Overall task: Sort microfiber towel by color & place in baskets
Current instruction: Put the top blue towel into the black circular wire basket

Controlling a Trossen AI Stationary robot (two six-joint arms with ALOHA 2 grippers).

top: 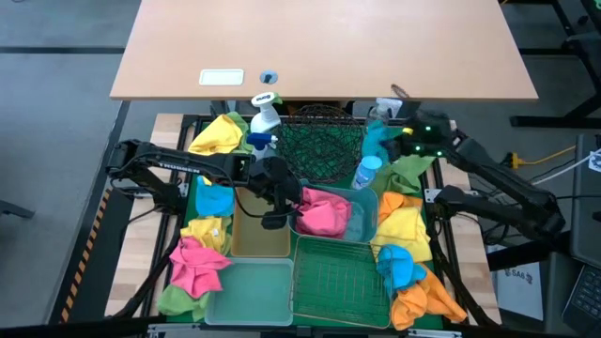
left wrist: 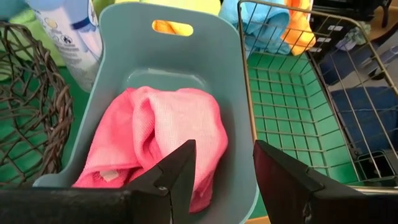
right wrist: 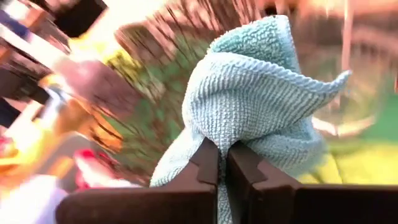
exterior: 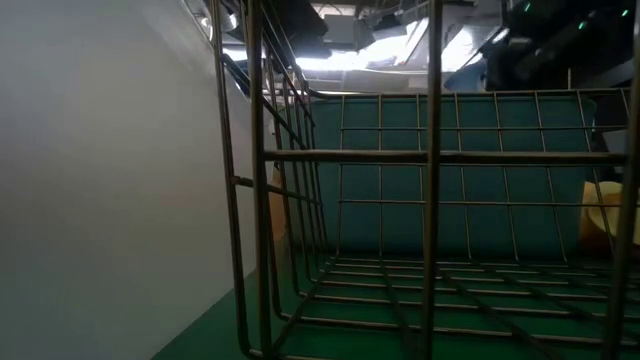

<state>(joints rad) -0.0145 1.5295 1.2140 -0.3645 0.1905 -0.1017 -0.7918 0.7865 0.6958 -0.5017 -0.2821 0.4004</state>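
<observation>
My left gripper (top: 277, 208) (left wrist: 224, 171) is open and hovers over the near end of the teal bin (top: 362, 199) (left wrist: 118, 37). A pink towel (top: 322, 212) (left wrist: 168, 134) lies crumpled on the bin's floor. My right gripper (top: 402, 143) (right wrist: 224, 165) is shut on a pale blue towel (top: 378, 141) (right wrist: 267, 93), at the right side of the round black wire basket (top: 319, 141). The amber bin (top: 261, 235), pale-green bin (top: 252, 291) and green wire basket (top: 340, 277) (exterior: 430, 200) sit nearer the table's front. My right gripper pinches a bunched fold (right wrist: 219, 127) of the pale blue towel between its two fingers (right wrist: 205, 163). The cloth stands up beyond the fingertips in a rounded bundle of several layers. In the high view it hangs lifted beside the black basket.
Two spray bottles (top: 265, 122) (top: 366, 172) stand by the black basket. Loose towels are piled on both sides: yellow (top: 216, 136), blue (top: 214, 197) and pink (top: 197, 263) at left; green (top: 408, 174), yellow (top: 404, 230), blue (top: 399, 263) and orange (top: 423, 300) at right.
</observation>
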